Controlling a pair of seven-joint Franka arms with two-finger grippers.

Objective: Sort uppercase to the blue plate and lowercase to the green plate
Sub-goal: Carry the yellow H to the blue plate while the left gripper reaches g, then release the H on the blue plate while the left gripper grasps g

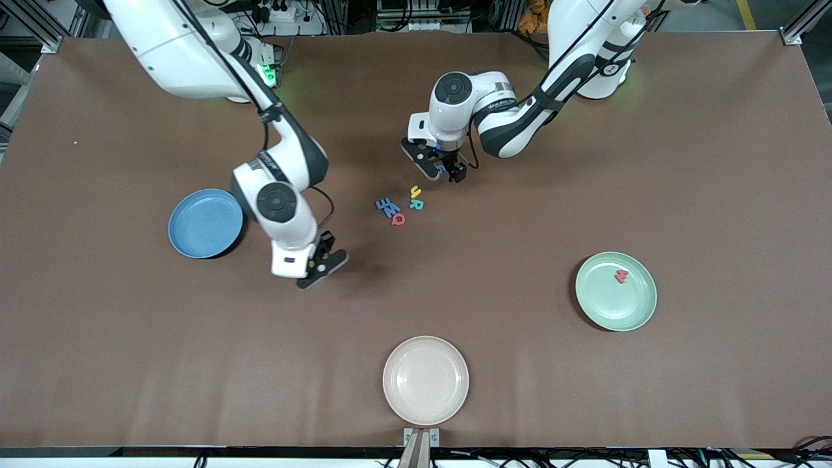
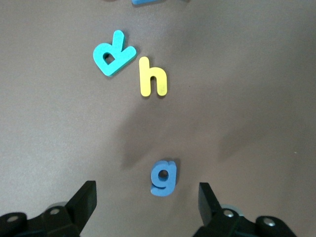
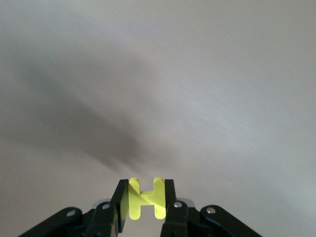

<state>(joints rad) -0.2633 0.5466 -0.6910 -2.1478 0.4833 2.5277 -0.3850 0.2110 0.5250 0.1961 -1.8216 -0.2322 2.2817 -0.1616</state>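
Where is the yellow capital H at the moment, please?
The yellow H is clamped in the right end effector, over bare table beside the blue plate.

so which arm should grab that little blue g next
Left. Its open left gripper already straddles the blue g, while the right gripper is shut on the yellow H.

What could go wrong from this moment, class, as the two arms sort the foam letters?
1. The left gripper, open around the blue g, may only nudge it, since the letter lies off-centre between the fingers.
2. The right gripper pinches the yellow H by its edges over bare table; it could slip before reaching the blue plate.
3. The clustered letters may get knocked together.
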